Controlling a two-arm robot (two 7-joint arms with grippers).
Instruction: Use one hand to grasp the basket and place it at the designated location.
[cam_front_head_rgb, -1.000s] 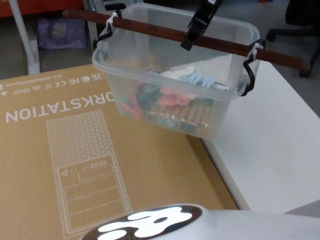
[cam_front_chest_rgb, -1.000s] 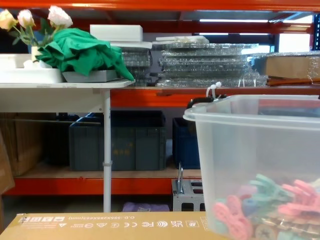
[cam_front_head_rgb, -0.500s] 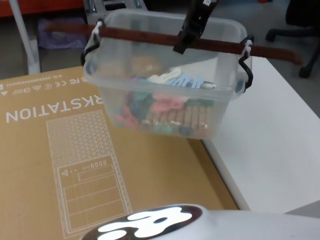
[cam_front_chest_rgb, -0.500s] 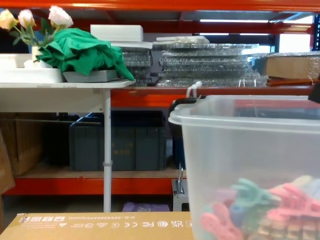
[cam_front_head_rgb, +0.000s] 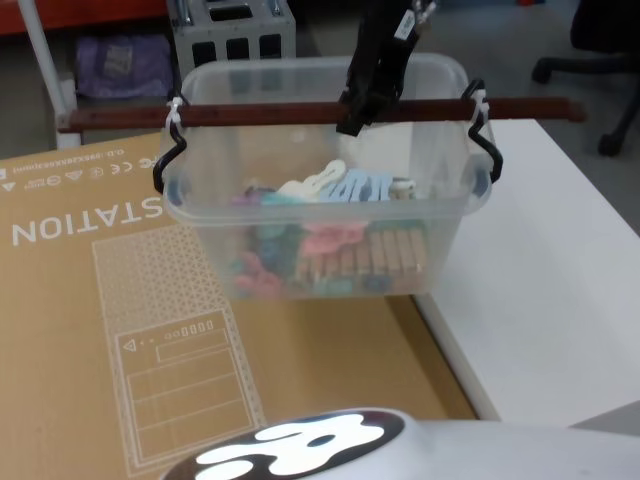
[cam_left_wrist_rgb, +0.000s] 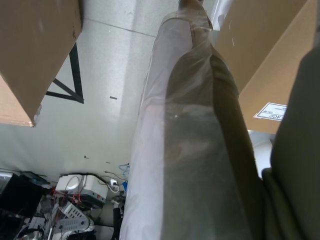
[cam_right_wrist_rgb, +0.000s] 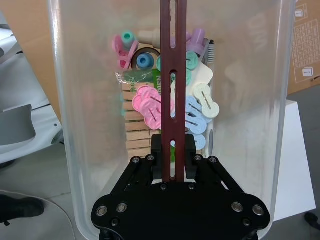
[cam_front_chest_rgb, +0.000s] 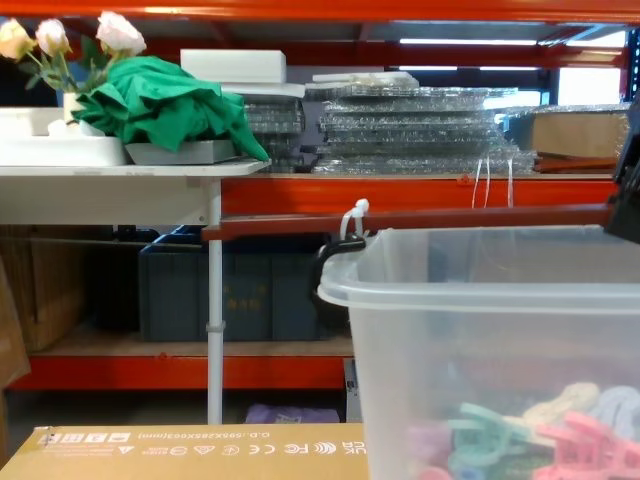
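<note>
Head view: finds the right gripper (cam_front_head_rgb: 358, 112) over the cardboard box (cam_front_head_rgb: 120, 330), fingers closed tight on the middle of the brown handle (cam_front_head_rgb: 250, 114) of the basket (cam_front_head_rgb: 205, 240). Holds that basket level above the cardboard box's right edge, coloured clothes pegs (cam_front_head_rgb: 340, 245) heaped inside. Right wrist view: looks straight down the clamped handle onto the clothes pegs. Chest view: puts the basket's rim higher than the cardboard box's top, a white zip tie (cam_front_chest_rgb: 352, 215) binding handle to a black hook (cam_front_chest_rgb: 330, 262). Left wrist view: takes in grey floor (cam_left_wrist_rgb: 110, 75) and other cartons (cam_left_wrist_rgb: 35, 55).
</note>
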